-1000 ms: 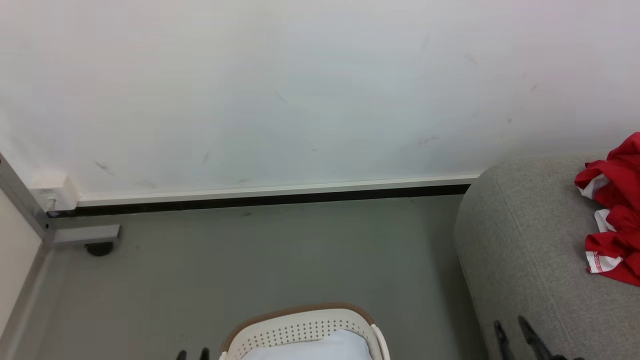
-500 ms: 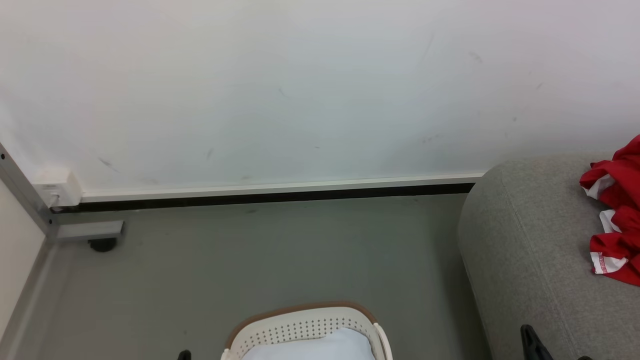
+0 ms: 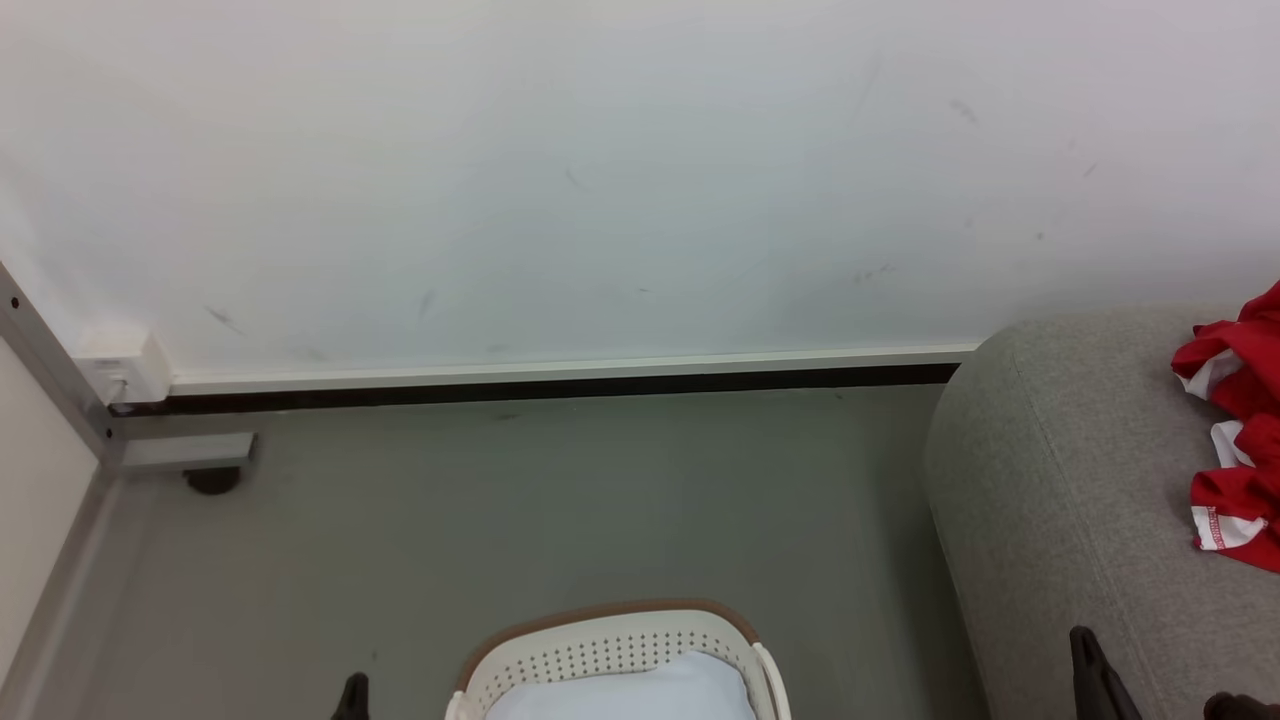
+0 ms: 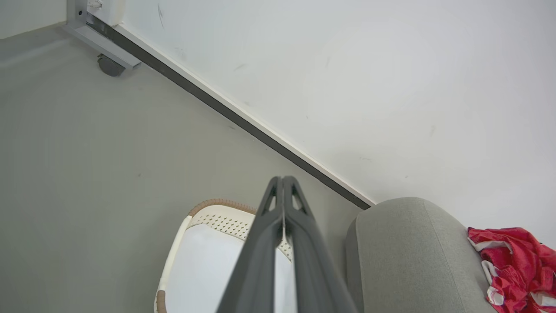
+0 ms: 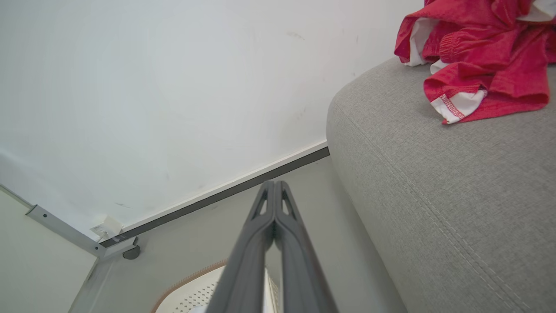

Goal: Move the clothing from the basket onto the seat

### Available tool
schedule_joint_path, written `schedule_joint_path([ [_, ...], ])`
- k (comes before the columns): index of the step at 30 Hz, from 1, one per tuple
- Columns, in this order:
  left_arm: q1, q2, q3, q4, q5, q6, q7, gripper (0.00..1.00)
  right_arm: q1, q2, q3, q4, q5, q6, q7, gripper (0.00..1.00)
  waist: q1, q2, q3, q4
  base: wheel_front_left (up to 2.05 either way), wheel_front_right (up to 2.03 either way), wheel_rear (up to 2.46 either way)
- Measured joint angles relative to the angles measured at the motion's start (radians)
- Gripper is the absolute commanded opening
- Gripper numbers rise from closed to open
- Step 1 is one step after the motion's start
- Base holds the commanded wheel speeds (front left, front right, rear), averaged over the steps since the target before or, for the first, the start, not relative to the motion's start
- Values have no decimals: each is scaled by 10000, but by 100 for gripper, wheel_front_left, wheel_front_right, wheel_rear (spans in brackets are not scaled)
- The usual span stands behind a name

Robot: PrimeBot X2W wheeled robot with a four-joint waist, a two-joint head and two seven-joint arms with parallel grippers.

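Head view: left gripper (image 3: 353,695) shows as one dark tip at the bottom edge, just beside the basket (image 3: 600,650); right gripper (image 3: 1095,675) shows as one dark tip over the front of the seat (image 3: 1060,500). A second ago each showed two tips standing apart, so both have closed, and on nothing (the whole frame has also drifted a little: camera, not furniture). The visible part of the basket holds only the pale liner (image 3: 640,695); the clothing (image 3: 1235,440) lies heaped on the seat at the right edge.

Left wrist view: fingers pressed together along their length, empty, above the basket; liner bare; red heap beyond the seat's rounded arm.

Right wrist view: fingers together, empty; clothing on the seat, well apart from them.

Judgement: transfer probably finished; the near part of the basket is hidden, so unconfirmed.
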Motion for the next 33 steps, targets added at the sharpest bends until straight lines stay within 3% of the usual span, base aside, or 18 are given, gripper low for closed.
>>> schedule_joint_path([
  [33,-749,-98,681,-138,-3879,-322,1122,0,-550,-4,-504,-326,4495,0,1114,0,0,0,163,251,0,0,0],
])
